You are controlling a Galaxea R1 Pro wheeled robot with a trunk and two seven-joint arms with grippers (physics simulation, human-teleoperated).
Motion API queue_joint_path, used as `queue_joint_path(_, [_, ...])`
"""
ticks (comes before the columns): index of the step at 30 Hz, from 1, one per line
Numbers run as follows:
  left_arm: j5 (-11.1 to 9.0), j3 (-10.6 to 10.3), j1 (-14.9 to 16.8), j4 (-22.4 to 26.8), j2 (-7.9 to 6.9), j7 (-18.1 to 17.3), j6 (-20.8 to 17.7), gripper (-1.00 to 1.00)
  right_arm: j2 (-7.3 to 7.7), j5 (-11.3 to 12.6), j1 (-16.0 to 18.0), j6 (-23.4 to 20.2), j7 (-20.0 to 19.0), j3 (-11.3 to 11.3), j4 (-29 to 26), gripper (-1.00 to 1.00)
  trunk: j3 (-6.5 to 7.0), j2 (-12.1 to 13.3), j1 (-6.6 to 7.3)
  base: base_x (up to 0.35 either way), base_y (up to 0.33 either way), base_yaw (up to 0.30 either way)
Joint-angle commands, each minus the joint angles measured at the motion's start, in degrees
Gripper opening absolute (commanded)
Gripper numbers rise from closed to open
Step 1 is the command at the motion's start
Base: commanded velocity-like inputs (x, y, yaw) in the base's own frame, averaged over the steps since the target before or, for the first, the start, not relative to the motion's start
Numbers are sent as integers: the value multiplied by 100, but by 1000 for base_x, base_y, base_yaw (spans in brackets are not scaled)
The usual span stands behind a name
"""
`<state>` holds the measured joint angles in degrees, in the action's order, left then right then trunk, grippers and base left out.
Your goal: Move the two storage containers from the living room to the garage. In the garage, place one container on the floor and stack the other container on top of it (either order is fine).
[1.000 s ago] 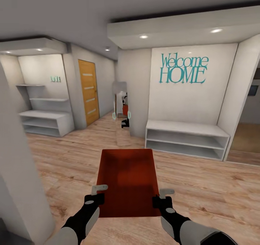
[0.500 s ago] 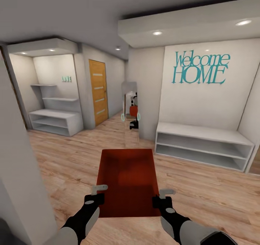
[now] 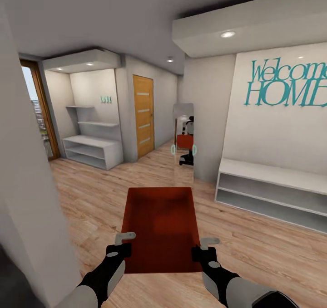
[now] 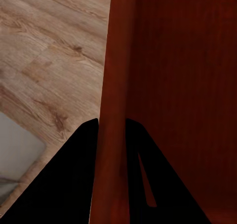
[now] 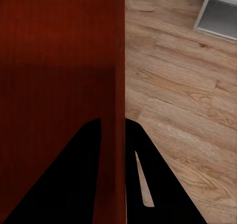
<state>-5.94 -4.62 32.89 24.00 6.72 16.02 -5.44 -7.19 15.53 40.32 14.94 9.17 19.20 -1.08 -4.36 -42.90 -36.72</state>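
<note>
Orange-red and open-topped, one storage container hangs level in front of the robot, carried between both arms above the light wood plank floor. The left gripper pinches the container's left wall near the close corner, and the right gripper pinches the right wall opposite it. In the left wrist view the left gripper has one dark finger on each side of the thin wall of the storage container, pressed against it; the right wrist view shows the same for the right gripper on its side of the storage container.

The container's underside is hidden, and its near edge sits partly behind the wrists. At the head view's right edge the teal "Welcome HOME" lettering is cut off, as is the white low shelf unit beneath it. A tall mirror by the corner reflects the robot with a red shape, too small to read in detail. Small teal letters on the far alcove wall above the other white shelves cannot be read. A pale wall close at the left blocks that side.

Against the earlier head pictures, the whole scene has slid to the right: the camera has turned left. The wooden door now stands nearer the middle, and a wood-framed glass door with daylight has come into sight at the far left. The container and both grippers keep the same place in the picture.
</note>
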Motion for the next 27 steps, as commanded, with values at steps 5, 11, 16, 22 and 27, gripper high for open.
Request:
queue_joint_path(5, [-57,58,7,17,-273,77,-36,-100,-2,-77,2,-9,-3,-127,-15,-100,-10,-8,-5,322,0,219])
queue_joint_path(11, [-57,58,7,17,-273,77,-36,-100,2,-69,2,-9,-3,-132,-15,-100,-10,-8,-5,322,0,33])
queue_joint_path(16, [-57,58,7,17,-272,77,-36,-100,7,-3,2,-9,-3,-134,-15,-100,-10,-8,-5,322,0,3])
queue_joint_path(22, [-57,58,7,17,-270,77,-36,-100,7,10,2,-15,-3,-129,-15,-100,-10,-8,-5,322,0,0])
queue_joint_path(27, [-57,58,7,17,-273,77,-36,-100,7,11,2,-10,-3,-127,-15,-100,-10,-8,-5,322,0,0])
